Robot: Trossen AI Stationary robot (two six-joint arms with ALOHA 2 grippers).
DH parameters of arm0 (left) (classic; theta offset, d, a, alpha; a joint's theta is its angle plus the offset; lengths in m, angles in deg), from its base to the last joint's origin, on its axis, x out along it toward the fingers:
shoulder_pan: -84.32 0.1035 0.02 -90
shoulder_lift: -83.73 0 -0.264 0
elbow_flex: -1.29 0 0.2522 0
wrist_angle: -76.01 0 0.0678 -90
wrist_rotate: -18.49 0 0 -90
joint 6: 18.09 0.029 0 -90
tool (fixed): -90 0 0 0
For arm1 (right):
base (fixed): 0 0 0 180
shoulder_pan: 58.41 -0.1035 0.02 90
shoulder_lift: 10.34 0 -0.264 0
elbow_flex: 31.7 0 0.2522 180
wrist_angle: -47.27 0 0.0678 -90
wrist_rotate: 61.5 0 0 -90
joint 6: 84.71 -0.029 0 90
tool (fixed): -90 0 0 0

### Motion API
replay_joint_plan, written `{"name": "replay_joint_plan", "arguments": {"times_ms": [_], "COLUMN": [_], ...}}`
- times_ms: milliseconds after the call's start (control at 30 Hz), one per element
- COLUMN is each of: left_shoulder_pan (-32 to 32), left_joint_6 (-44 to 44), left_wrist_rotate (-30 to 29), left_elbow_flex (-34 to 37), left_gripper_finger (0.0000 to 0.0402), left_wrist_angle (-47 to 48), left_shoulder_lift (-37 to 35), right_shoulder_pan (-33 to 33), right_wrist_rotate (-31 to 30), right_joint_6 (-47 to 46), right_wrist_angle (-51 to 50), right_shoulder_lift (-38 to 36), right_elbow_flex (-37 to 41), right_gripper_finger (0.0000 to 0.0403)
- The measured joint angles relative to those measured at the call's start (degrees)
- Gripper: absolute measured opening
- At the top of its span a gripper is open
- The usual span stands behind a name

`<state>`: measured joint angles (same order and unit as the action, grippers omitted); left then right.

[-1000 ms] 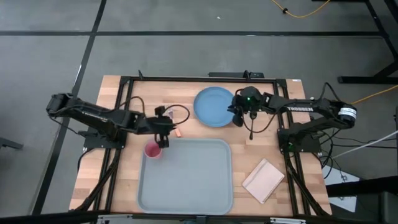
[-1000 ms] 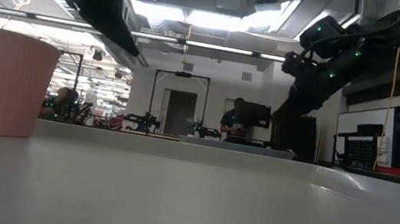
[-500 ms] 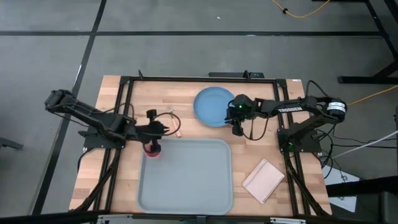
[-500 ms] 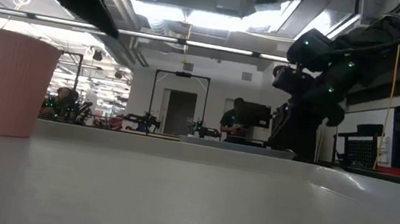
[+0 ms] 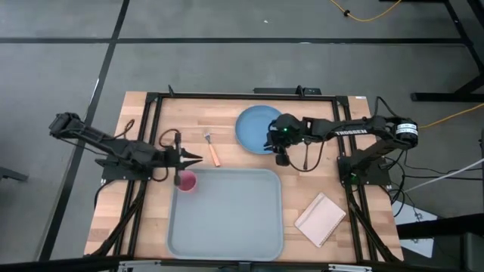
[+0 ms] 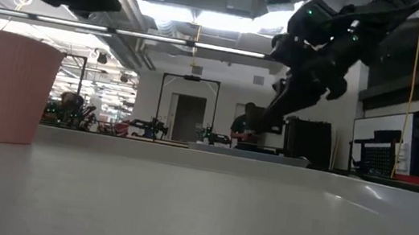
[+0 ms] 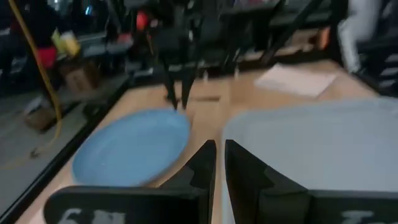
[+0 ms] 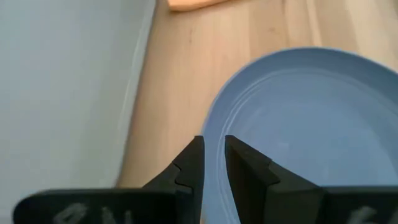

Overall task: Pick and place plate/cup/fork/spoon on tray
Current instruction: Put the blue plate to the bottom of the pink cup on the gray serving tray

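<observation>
Nearest in the low view is the tray (image 6: pixel 206 206), a big pale grey-blue slab with a raised rim. The cup (image 6: pixel 11 87), small, pink and faintly ribbed, stands upright in the tray's corner nearest the left arm. The left gripper (image 5: pixel 195 157) hovers just beside the cup with its fingers nearly together, holding nothing.

Farther back, the fork (image 5: pixel 212 149), silver tines and orange handle, lies on the bare wooden table (image 5: pixel 144 211) between the cup and the plate (image 5: pixel 257 128). The plate is round, flat and light blue, sitting behind the tray. The right gripper (image 8: pixel 213 163) hovers above the plate's rim with only a narrow gap between its fingers; it's not actually pinching.
</observation>
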<state>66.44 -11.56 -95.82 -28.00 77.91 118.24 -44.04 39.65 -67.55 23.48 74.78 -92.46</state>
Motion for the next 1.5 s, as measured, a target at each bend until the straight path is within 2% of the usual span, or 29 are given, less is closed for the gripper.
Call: {"name": "replay_joint_plan", "arguments": {"times_ms": [233, 400, 700, 933, 1500], "left_shoulder_pan": [3.7, 4.1, 4.1, 4.1, 4.1], "left_joint_6": [-2.3, -2.3, 3.1, 3.1, 2.9], "left_wrist_rotate": [4.6, 8.9, 8.8, 8.8, 8.8], "left_elbow_flex": [6.8, 8.1, 8.2, 8.2, 8.2], "left_gripper_finger": [0.0027, 0.0027, 0.0027, 0.0027, 0.0027], "left_wrist_angle": [-1.7, -1.8, -1.7, -1.7, -1.7], "left_shoulder_lift": [-8.9, -11.4, -11.7, -11.7, -11.7], "right_shoulder_pan": [-0.7, -0.7, -0.7, -0.7, -0.6], "right_wrist_rotate": [-0.4, -6.3, -6.6, -9.9, -12.4], "right_joint_6": [8.3, 8.9, 8.9, 8.9, 12.0], "right_wrist_angle": [-5.7, -8.6, -9.1, -9.0, -12.3], "right_shoulder_lift": [0.1, 1.0, 4.6, 5.4, 7.1], "right_elbow_flex": [-0.6, -0.5, -0.5, -0.5, -0.5], "right_gripper_finger": [0.0069, 0.0069, 0.0069, 0.0069, 0.0069]}}
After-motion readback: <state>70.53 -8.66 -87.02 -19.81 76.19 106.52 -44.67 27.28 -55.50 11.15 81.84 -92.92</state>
